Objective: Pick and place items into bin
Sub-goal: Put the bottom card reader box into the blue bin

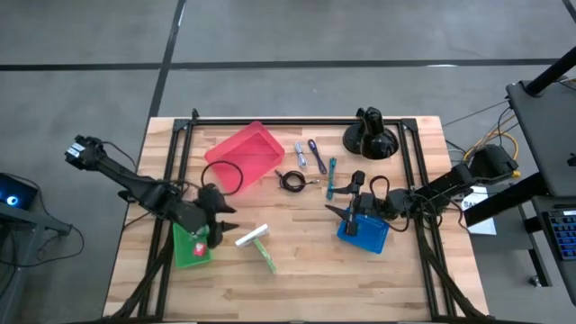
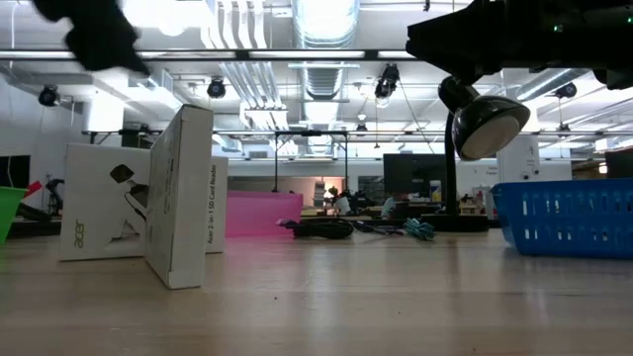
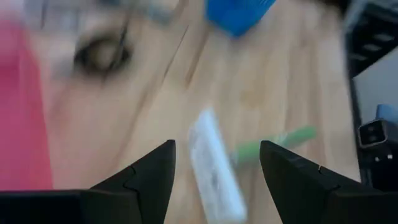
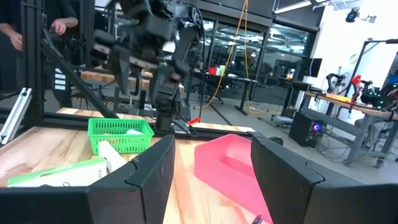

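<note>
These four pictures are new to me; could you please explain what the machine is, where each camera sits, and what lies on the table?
It is a robot with two dark arms at a wooden table, each ending in two fingers. One camera looks straight down, one looks level across the tabletop, and one rides on each wrist. The left gripper hovers open beside the green bin, with two thin white-and-green boxes ahead of its fingers. The right gripper is open by the blue bin. Neither holds anything. Also on the table: a pink bin, a black cable, thin coloured sticks and a black domed desk lamp.
</note>
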Tool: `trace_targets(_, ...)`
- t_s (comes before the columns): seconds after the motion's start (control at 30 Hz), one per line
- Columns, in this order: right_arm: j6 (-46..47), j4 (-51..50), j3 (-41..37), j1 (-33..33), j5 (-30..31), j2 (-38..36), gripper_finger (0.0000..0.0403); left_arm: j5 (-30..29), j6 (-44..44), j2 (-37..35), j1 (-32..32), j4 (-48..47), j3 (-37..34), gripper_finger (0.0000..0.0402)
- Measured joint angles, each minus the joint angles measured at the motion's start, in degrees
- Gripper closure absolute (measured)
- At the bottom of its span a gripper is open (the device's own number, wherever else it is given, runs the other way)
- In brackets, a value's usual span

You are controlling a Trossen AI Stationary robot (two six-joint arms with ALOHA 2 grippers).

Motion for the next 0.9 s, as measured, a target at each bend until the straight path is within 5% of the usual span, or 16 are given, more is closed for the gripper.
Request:
trace_targets(0.17, -0.9, 0.0, 0.0, 0.0, 0.0, 0.0, 0.0204, -7.6, 24.2, 2.1, 0.0, 17.4, -0.8, 0.0185)
trace_targets(0.33, -2.1, 0.0, 0.0, 0.0, 0.0, 0.0, 0.0204, -20.9, 44.5, 8.5, 0.0, 46.8, -6.5, 0.0185)
trace_targets(0.43, -1.0, -0.2, 0.0, 0.0, 0.0, 0.0, 0.0204, -22.2, 53.4, 13.5, 0.0, 61.6, -10.1, 0.0185)
trace_targets(0.67, -3.9, -1.1, 0.0, 0.0, 0.0, 0.0, 0.0204, -22.3, 53.2, 21.1, 0.0, 66.6, -13.8, 0.0185)
trace_targets(0.9, -8.1, -0.9, 0.0, 0.0, 0.0, 0.0, 0.0204, -25.2, 54.6, 20.8, 0.2, 69.1, -13.8, 0.0185)
